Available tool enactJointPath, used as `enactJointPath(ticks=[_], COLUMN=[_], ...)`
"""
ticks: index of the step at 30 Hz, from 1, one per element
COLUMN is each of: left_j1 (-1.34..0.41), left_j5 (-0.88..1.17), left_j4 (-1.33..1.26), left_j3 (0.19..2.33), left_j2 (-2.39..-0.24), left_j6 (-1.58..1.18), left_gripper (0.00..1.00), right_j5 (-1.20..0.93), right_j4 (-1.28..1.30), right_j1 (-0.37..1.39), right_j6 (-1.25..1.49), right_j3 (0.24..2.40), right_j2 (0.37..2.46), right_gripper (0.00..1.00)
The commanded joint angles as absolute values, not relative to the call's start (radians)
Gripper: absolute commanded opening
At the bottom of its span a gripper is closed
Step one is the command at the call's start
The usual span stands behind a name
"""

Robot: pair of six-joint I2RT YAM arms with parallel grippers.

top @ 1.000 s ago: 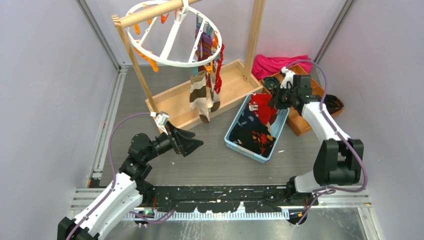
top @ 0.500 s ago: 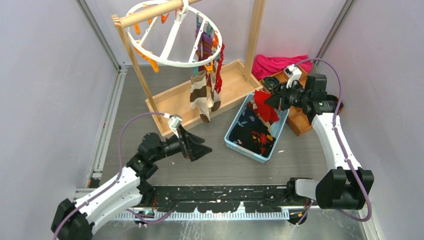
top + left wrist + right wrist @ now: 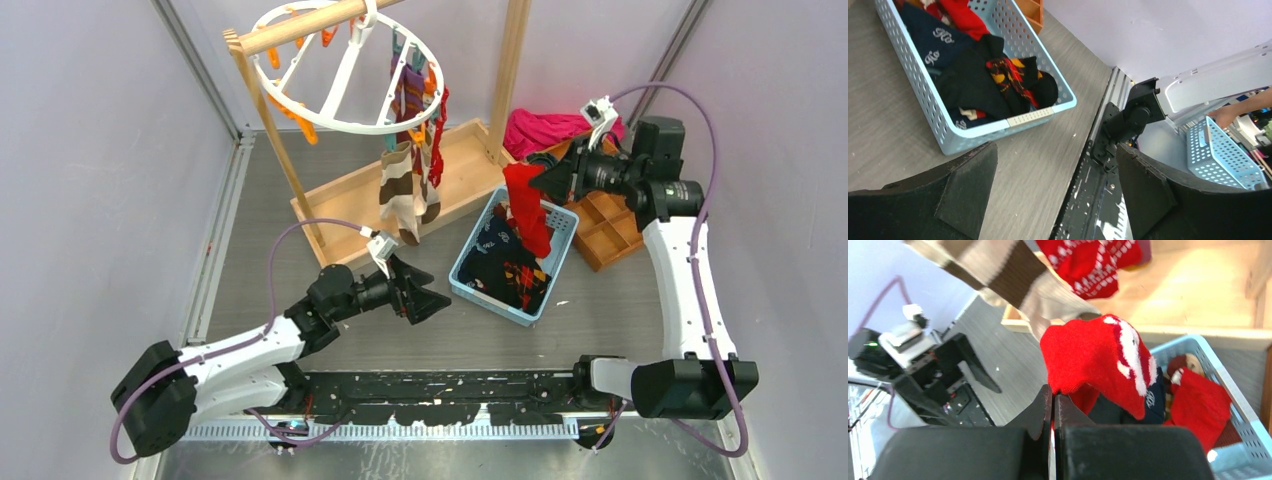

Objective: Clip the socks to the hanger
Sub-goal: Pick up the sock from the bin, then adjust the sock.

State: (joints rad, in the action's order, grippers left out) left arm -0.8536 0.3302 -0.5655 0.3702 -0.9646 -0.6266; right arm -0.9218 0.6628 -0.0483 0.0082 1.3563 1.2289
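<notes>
A red sock (image 3: 526, 208) with white marks (image 3: 1098, 357) hangs from my right gripper (image 3: 545, 182) (image 3: 1053, 391), which is shut on its edge above the blue basket (image 3: 467, 285). The basket (image 3: 998, 129) holds several dark and red socks. My left gripper (image 3: 432, 295) (image 3: 1053, 192) stands open and holds nothing, well above the grey table just left of the basket. The round white hanger (image 3: 345, 70) with orange clips hangs from a wooden rail; a brown striped sock (image 3: 400, 190) and a red patterned sock (image 3: 436, 150) are clipped to it.
The wooden stand's base tray (image 3: 470, 165) lies under the hanger. A wooden compartment box (image 3: 605, 230) and pink cloth (image 3: 545, 130) sit at the back right. Grey walls close both sides. The black rail (image 3: 450, 385) runs along the near edge.
My right gripper has lifted the red sock up out of the basket. My left gripper has swung right and forward toward the basket, staying open.
</notes>
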Motion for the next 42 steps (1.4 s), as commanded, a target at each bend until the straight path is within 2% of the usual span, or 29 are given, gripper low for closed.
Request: enactJointPath(ticks=[1,6,8,11,18,30,38,42], left_j1=[-0.868,-0.870,-0.869,-0.869,-0.872,-0.931,-0.936,-0.939], left_j5=[0.307,0.324,0.315,0.275,0.218,0.024,0.029,0.045], left_j4=[-0.813,-0.935,-0.950,-0.971,-0.954,-0.979,-1.100,-1.182], left_j3=[0.390,0.365,0.367,0.366,0.382,0.427,0.466,0.475], left_j2=[-1.000,-0.996,-0.988,-0.983,-1.038,-1.156,-1.274,-1.328], left_j6=[-0.491,-0.459,-0.527,-0.705,-1.155,-1.450,-1.526,-1.548], left_gripper=[0.89,0.91,0.93,0.94,0.94,0.92,0.72,0.57], right_j5=[-1.096,-1.133,-1.067,-1.018,-1.100,-1.088,-1.091,-1.070], right_j4=[0.728,0.996,1.095,1.129,1.152,1.144,1.151,1.151], right_j1=[-0.042,0.064,0.149,0.240,0.307,0.369,0.396,0.404], right_j6=[0.047,-0.273,-0.445,-0.551,-0.611,-0.631,-0.669,-0.683], right_j3=[1.489,1.509,1.492,1.443,1.441,1.410,1.373,1.348], right_j2=[1.211,1.211,1.207,1.189,1.240,1.253,1.239,1.227], right_gripper=[0.01,0.01,0.01,0.01,0.01,0.01,0.01,0.01])
